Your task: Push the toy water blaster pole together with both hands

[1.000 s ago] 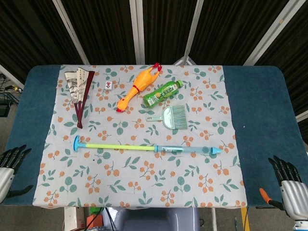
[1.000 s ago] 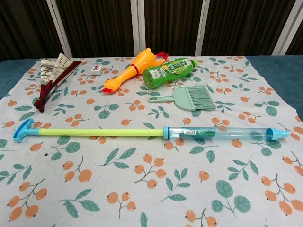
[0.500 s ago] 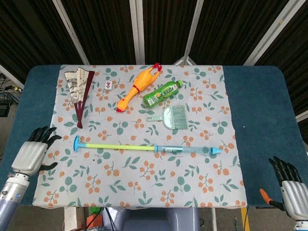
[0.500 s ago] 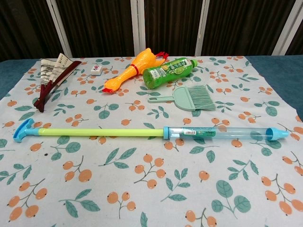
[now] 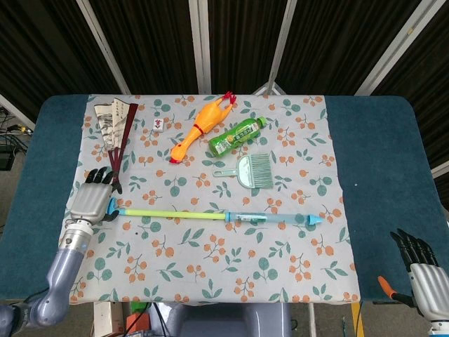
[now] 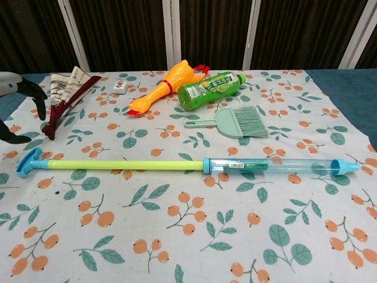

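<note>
While lying flat across the middle of the floral tablecloth (image 5: 210, 274), the long toy water blaster pole with its yellow-green rod and clear blue barrel (image 5: 214, 215) is running left to right, its blue T-handle (image 5: 111, 208) pointing toward the left hand (image 5: 92, 198) — by far the nearer one. That hand is hovering just beside the handle, fingers apart and gripping nothing. Over at the table's right corner, well apart from the pole's blue nozzle tip (image 5: 313, 220), the right hand (image 5: 421, 270) is waiting, fingers extended and holding nothing — it looks to have the longer reach ahead
</note>
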### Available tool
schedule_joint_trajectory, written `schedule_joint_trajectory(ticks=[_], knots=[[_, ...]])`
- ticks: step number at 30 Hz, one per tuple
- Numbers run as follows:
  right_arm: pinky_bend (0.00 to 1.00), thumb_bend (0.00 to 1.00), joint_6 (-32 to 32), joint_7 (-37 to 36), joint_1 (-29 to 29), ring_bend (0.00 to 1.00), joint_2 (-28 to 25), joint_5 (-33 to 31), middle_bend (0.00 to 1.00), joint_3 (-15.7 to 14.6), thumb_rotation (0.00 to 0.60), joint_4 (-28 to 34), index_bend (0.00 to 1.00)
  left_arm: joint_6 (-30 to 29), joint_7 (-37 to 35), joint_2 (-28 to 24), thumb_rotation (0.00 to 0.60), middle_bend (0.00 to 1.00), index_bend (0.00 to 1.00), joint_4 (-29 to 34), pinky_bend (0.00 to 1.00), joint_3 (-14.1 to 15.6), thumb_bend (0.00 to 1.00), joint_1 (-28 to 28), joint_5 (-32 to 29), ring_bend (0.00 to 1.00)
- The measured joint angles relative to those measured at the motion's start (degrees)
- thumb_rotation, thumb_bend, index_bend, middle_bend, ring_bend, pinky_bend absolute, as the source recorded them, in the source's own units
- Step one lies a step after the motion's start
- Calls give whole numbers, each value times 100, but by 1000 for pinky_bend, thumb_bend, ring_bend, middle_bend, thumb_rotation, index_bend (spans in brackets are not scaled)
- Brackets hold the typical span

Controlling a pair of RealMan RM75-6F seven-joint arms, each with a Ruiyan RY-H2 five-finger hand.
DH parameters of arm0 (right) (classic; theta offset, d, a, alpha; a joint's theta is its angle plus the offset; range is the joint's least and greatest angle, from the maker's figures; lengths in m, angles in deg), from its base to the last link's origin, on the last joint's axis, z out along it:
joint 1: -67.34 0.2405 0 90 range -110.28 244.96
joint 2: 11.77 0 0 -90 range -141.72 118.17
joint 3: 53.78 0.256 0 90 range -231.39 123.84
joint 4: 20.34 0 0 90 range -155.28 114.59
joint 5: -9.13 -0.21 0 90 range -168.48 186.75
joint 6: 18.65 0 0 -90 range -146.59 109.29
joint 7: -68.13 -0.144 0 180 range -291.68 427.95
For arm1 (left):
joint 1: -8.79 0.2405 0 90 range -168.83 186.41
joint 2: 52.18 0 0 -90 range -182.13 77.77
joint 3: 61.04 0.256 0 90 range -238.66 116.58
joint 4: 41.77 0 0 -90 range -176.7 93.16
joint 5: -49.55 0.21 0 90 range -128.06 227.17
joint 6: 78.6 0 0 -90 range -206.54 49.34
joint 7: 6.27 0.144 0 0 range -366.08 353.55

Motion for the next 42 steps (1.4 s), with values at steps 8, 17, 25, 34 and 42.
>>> schedule_joint_trajectory(ticks=[8, 17, 25, 34, 42], knots=[[0, 331, -39, -30, 15, 0, -17, -13, 0, -9, 600, 11, 0, -70, 326, 485, 600, 131, 424, -547, 48, 21, 372, -374, -555, 0], [0, 331, -56, -1, 17, 0, -20, -70, 0, 0, 600, 31, 0, 7, 454, 756, 600, 131, 466, -952, 48, 263, 375, -553, -896, 0], [0, 331, -68, 13, 17, 0, -30, -81, 0, -5, 600, 45, 0, 42, 322, 807, 600, 131, 468, -1151, 48, 503, 388, -529, -870, 0], [0, 331, -58, -8, 14, 0, -33, -79, 0, -5, 600, 42, 0, 89, 195, 918, 600, 131, 475, -1266, 48, 558, 398, -561, -886, 0], [0, 331, -48, 5, 10, 0, -25, -85, 0, -1, 600, 37, 0, 120, 268, 992, 600, 128, 478, -1300, 48, 628, 403, -628, -956, 0]])
